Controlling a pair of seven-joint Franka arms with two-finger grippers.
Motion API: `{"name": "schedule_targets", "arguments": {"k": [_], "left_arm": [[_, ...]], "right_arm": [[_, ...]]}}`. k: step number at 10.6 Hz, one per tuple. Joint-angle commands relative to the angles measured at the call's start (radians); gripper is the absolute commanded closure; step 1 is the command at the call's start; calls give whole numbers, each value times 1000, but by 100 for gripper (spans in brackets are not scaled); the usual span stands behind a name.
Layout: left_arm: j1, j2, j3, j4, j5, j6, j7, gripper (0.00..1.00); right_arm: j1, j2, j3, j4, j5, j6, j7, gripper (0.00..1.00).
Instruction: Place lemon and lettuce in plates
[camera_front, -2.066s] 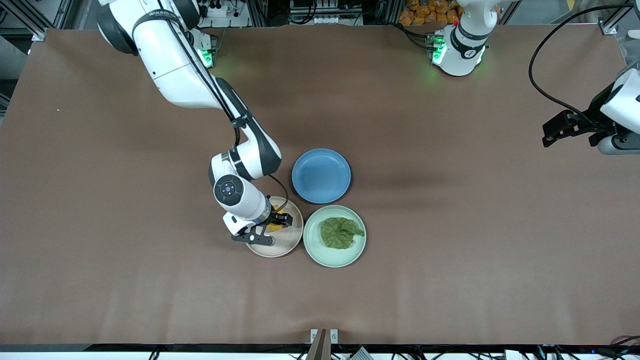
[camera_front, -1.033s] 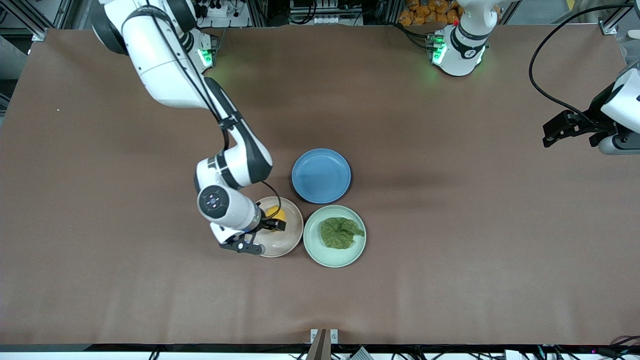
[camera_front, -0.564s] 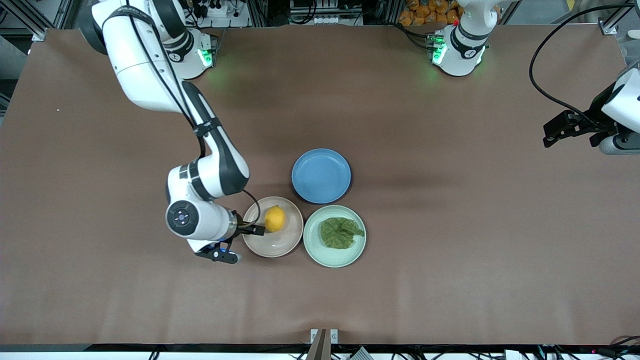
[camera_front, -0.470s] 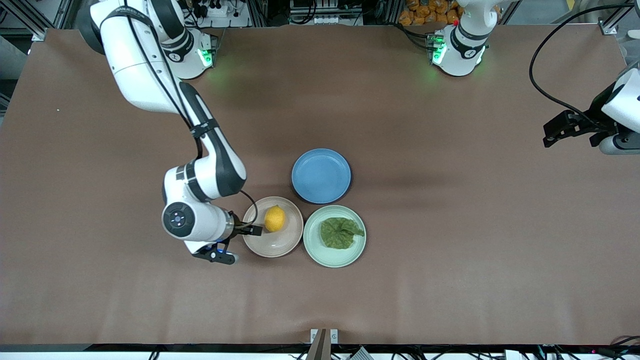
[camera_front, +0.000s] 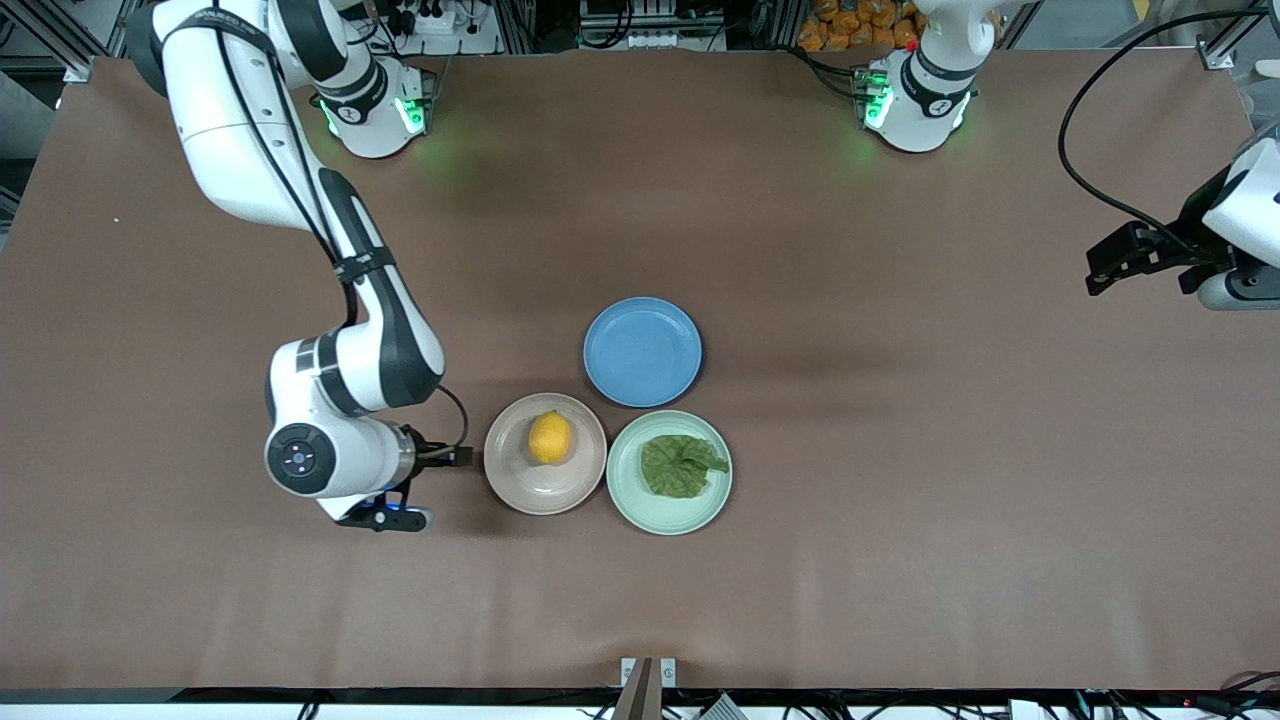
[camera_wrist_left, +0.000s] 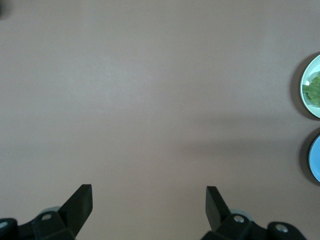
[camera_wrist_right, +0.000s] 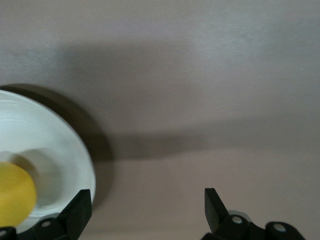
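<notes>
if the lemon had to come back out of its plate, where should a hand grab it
From straight above, fingers across the lemon's narrow middle. It lies on its side in the beige plate, long axis running roughly up and down in the front view, so the short width probably suits the open right hand.

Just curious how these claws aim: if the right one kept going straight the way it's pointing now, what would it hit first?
Probably bare table. The right gripper, jaws open, points down at the table beside the beige plate holding the lemon. Height above the table is unclear.

High front camera faces the robots; both wrist cameras, seemingly close, overlook its table (camera_front: 900, 500).
</notes>
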Motion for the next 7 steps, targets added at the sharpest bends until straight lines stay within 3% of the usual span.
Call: {"name": "schedule_targets", "arguments": {"k": [1, 4, 7], "left_arm": [[13, -7, -3, 19, 1, 5, 30, 0], [24, -7, -5, 38, 0, -6, 24, 0], [24, -4, -6, 35, -12, -43, 14, 0]], "right_arm": [[-67, -63, 3, -4, -31, -68, -102, 0], [-164, -135, 3, -41, -30, -126, -255, 0], [-202, -253, -2, -145, -69, -122, -273, 0]]}}
